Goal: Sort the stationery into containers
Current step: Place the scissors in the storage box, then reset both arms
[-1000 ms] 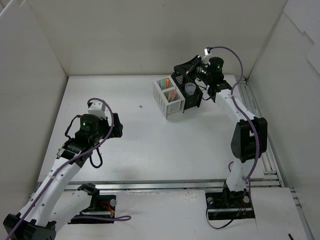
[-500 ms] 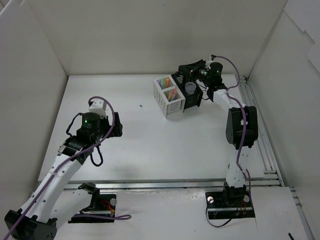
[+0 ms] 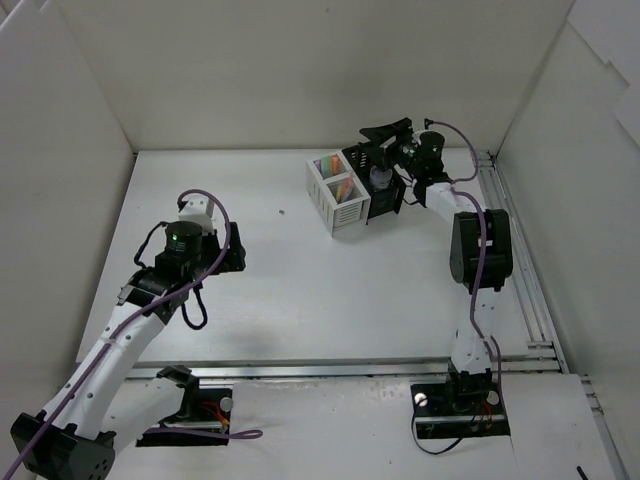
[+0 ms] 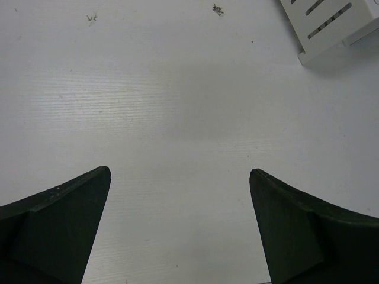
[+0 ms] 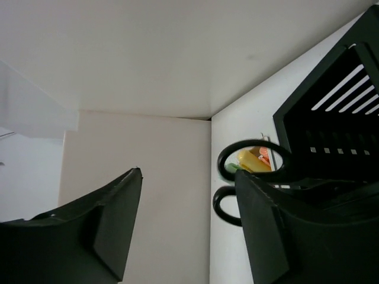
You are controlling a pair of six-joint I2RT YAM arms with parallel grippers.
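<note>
The containers stand at the back of the table: a white two-compartment holder (image 3: 335, 200) joined to a black one (image 3: 385, 195). Pastel markers (image 3: 333, 172) fill the white compartments. A small round jar (image 3: 379, 178) sits in the black holder. My right gripper (image 3: 381, 143) hovers over the black holder's far side, open, nothing between its fingers (image 5: 188, 173). The scissors' black handles (image 5: 228, 180) stick up beside its right finger, yellow and orange markers (image 5: 253, 160) showing through one loop. My left gripper (image 3: 216, 250) hangs open over bare table (image 4: 179, 173). No pencil shows.
White walls close in the table on three sides. A metal rail (image 3: 512, 235) runs along the right edge. The white holder's corner (image 4: 331, 26) shows at the top right of the left wrist view. Small dark specks (image 3: 282, 211) lie mid-table.
My right gripper, shut earlier, has opened and its arm has drawn in closer to the holders. The left arm has stayed put.
</note>
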